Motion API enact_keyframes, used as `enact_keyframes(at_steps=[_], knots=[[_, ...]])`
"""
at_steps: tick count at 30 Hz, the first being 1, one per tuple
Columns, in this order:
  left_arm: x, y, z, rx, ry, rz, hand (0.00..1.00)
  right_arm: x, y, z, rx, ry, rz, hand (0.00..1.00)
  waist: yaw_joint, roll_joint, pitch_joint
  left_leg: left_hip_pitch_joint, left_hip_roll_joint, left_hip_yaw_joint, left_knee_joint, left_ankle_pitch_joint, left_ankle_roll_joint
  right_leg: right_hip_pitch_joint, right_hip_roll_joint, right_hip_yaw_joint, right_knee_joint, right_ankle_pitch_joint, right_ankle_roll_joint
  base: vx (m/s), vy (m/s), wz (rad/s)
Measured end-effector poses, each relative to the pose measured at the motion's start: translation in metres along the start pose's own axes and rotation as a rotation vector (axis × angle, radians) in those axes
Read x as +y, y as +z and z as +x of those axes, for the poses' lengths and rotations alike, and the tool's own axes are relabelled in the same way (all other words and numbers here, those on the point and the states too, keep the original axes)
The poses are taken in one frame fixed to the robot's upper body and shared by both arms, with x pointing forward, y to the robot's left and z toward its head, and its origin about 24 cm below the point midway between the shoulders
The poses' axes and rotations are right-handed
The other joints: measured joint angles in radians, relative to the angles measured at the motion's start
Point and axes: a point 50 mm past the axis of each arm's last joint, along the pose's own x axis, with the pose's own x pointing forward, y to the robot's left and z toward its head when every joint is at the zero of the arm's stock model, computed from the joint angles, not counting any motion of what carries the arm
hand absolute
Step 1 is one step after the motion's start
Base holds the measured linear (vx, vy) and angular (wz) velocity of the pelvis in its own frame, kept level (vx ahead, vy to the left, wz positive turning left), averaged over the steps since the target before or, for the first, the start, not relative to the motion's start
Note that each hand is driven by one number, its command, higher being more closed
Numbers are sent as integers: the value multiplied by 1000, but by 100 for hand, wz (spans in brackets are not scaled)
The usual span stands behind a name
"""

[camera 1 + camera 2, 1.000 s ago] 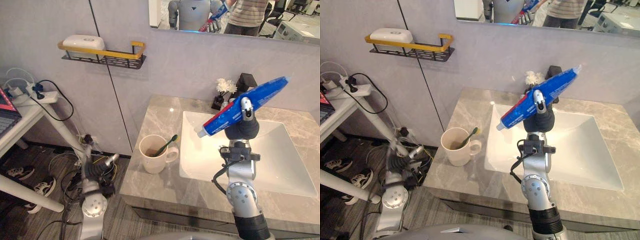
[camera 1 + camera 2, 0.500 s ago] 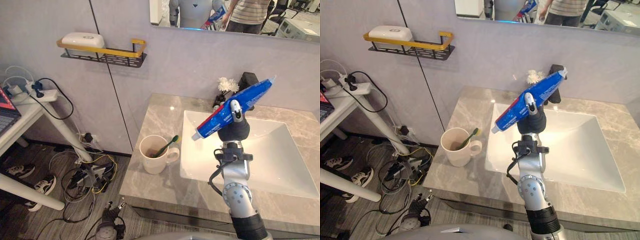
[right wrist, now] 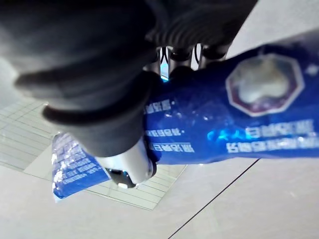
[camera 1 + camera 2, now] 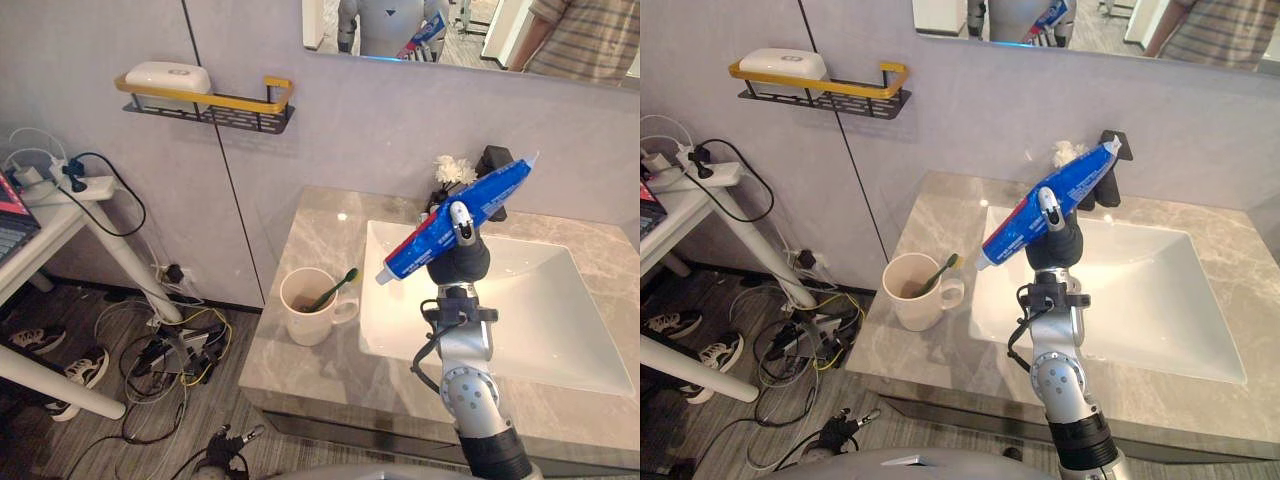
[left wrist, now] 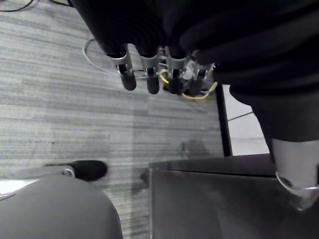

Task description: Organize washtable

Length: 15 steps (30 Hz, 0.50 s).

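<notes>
Right eye view: I am gripping toothpaste tube (image 4: 1080, 180) in clenched fingers (image 4: 1048, 212) of right hand (image 4: 1058, 250), long axis slanting, cap pointing toward cup (image 4: 912, 295) near left edge of desk (image 4: 900, 350).

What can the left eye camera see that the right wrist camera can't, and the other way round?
Left eye view: the mug with a toothbrush, the sink, the wall shelf. Right wrist view: the thumb up close, pressed against the tube. Both: the tube gripped in the right hand.
</notes>
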Motion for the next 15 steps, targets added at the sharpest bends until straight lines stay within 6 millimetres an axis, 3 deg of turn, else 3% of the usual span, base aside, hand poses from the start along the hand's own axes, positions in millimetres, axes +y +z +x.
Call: enact_keyframes(at_steps=[8,11,12,15], knots=[[2,-1,1,11,2,8,0,0,2,0,1,13,-75,100,-4,5,-3,-8,-1,8,-4,0,0,-13,2,9,0,0,0,3,-4,-2],[0,-3,3,38,-10,15,0,-4,8,1,-16,-2,-144,100,-10,21,-2,-7,-2,14,-10,0,0,-20,6,16,4,0,0,25,-15,-10],[-6,-6,2,53,-38,50,0,-12,24,9,-75,-32,-249,100,-31,53,3,-6,-2,29,-27,10,-3,-41,8,34,13,-3,-3,33,-12,-18],[-11,2,4,37,-56,58,0,-12,32,15,-107,-29,-282,100,-30,69,12,-5,1,28,-32,15,-4,-42,11,34,16,-4,-4,9,-5,-5]])
